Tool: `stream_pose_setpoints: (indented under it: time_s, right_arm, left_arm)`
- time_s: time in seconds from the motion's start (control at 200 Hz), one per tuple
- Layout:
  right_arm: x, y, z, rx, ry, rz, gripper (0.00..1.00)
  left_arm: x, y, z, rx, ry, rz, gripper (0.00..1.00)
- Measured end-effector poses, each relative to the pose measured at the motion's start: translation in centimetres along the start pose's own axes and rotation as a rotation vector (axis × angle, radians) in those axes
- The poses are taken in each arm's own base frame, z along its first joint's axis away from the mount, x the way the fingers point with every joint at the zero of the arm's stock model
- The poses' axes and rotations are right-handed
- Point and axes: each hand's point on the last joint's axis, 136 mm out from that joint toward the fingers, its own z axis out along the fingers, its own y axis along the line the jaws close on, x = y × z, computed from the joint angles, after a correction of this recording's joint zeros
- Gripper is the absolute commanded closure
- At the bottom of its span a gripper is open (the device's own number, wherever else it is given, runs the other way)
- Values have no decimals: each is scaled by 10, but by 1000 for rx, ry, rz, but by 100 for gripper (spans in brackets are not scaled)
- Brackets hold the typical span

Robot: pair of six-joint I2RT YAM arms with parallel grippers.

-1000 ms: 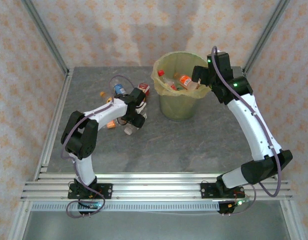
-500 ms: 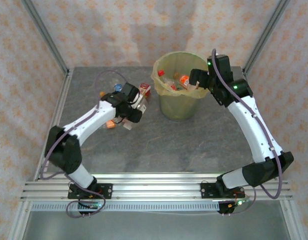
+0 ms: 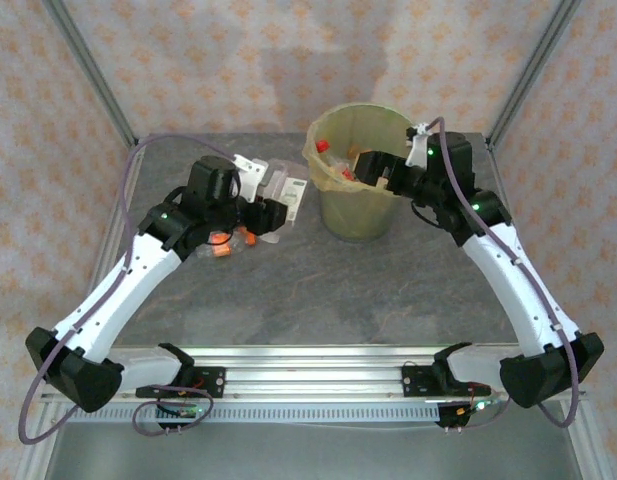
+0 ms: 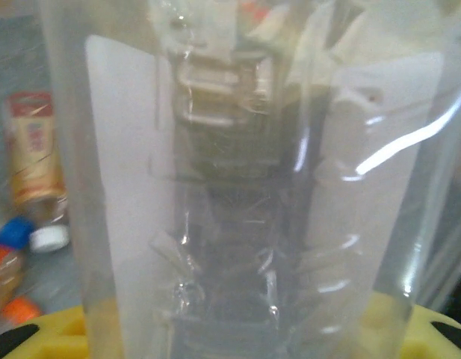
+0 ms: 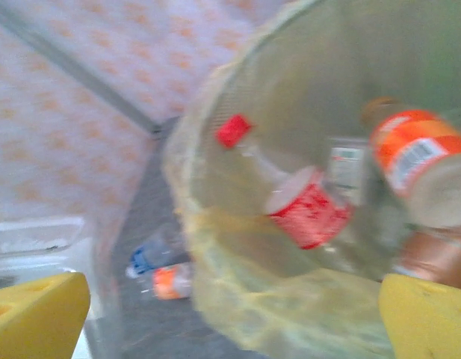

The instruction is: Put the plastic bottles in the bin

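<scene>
The left gripper [image 3: 271,210] is clenched on a clear bottle [image 3: 286,190], which it holds above the desk [image 3: 318,290], left of the bin [image 3: 363,215] and apart from its rim. In the left wrist view the bottle's ribbed body stands upright between the two yellow fingertips [image 4: 432,336], close to the lens and blurred.

Past it, on the desk to the left, lies a bottle with a red and gold label [image 4: 34,161]. Nearer to the camera are a blue cap [image 4: 17,232], a white cap [image 4: 49,239] and something orange [image 4: 6,271], too blurred to tell apart. From above, a small cluster of orange bottles [image 3: 225,245] lies on the desk under the left wrist, just near-left of the held one.

The right gripper [image 3: 366,165] hangs over the right part of the bin's mouth, released, with its yellow fingers [image 5: 36,314] wide apart and nothing between them. Below it, inside the yellowish bag [image 5: 237,299], lie a red-capped bottle with a red label [image 5: 305,209] and an orange-labelled bottle [image 5: 417,161], side by side. Beyond the bin's left wall, a blue-labelled bottle [image 5: 152,258] and an orange one [image 5: 174,283] lie on the desk.
</scene>
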Motion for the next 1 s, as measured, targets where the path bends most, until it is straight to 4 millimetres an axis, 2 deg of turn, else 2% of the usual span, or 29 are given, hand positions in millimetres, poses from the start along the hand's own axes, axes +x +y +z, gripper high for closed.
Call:
stream_pose_setpoints:
  time_s: [0.165, 0.31, 0.415, 0.651, 0.821, 0.891, 1.001]
  right_arm:
    - [3, 38, 6, -225, 9, 3, 1]
    - [9, 80, 2, -404, 17, -62, 1]
    - [14, 103, -3, -490, 21, -105, 1]
    - [9, 125, -11, -594, -11, -157, 1]
    - [15, 145, -10, -686, 7, -179, 5]
    - [18, 152, -9, -718, 18, -188, 10]
    - [17, 163, -11, -761, 24, -197, 23]
  left_arm:
    - [-23, -34, -3, 189, -75, -18, 61]
    - [-46, -58, -12, 315, -131, -24, 61]
    - [-58, -73, -19, 397, -171, -25, 60]
    - [-72, -93, -31, 504, -215, -14, 59]
    - [-74, -102, -34, 541, -224, -3, 59]
    - [-76, -104, -36, 551, -230, -3, 58]
    - [-78, -105, -37, 558, -243, 2, 55]
